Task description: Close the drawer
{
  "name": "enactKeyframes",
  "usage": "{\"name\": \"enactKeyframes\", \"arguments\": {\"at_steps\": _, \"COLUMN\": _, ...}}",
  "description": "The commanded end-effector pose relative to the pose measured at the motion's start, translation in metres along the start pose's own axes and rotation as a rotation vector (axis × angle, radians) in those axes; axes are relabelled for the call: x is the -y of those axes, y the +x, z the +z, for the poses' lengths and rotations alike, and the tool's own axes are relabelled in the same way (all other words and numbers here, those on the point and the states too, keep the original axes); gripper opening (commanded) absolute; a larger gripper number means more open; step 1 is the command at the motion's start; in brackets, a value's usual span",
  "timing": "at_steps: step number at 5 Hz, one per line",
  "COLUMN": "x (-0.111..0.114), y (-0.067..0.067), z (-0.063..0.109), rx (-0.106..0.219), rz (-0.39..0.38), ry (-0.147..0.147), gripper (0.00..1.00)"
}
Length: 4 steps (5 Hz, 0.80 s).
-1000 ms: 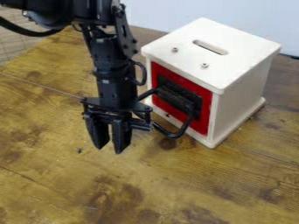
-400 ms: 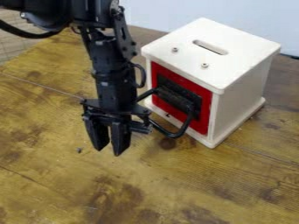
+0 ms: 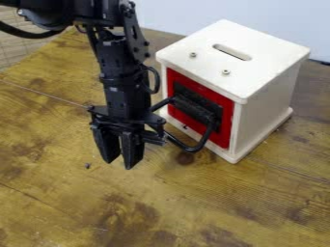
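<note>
The drawer [image 3: 222, 121] sits in the near side of a white box [image 3: 238, 63] on a wooden table [image 3: 77, 207], right of centre in the view. Its front is red around a dark, recessed middle, and a big black loop handle [image 3: 190, 147] sticks out from it toward the robot arm [image 3: 119, 68]. The red front looks about level with the edges of the box, so I cannot tell whether the drawer is fully home or a little way out.

The gripper [image 3: 122, 162] points down in front of the box, to the left of the handle in the view. Its two fingers stand a little apart, a modest gap between them, with nothing held. The gripper body is close beside the loop; whether they touch I cannot tell.

The step in hand looks like lining up for the push. The next move calls for bringing the gripper against the front or the handle, then pressing straight in toward the box until the drawer seats. Pressing off to one side could turn the box or jam the drawer, and a finger could catch in the loop.
</note>
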<state>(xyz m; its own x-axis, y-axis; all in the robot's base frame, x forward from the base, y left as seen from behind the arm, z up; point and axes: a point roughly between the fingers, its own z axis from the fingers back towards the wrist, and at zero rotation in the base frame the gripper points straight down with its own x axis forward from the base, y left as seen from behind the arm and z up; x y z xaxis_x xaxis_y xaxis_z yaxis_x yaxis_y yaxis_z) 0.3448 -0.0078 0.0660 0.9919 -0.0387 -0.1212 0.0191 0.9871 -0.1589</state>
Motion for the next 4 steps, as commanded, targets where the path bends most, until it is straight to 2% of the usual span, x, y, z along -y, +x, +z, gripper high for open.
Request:
{"name": "enactKeyframes", "arguments": {"at_steps": 1, "x": 0.003, "y": 0.004, "z": 0.038, "rx": 0.098, "rz": -0.022, "ry": 0.013, "gripper": 1.00}}
{"name": "enactKeyframes", "arguments": {"at_steps": 4, "x": -0.014, "y": 0.009, "z": 0.061, "rx": 0.110, "rz": -0.011, "ry": 0.027, "gripper": 1.00}}
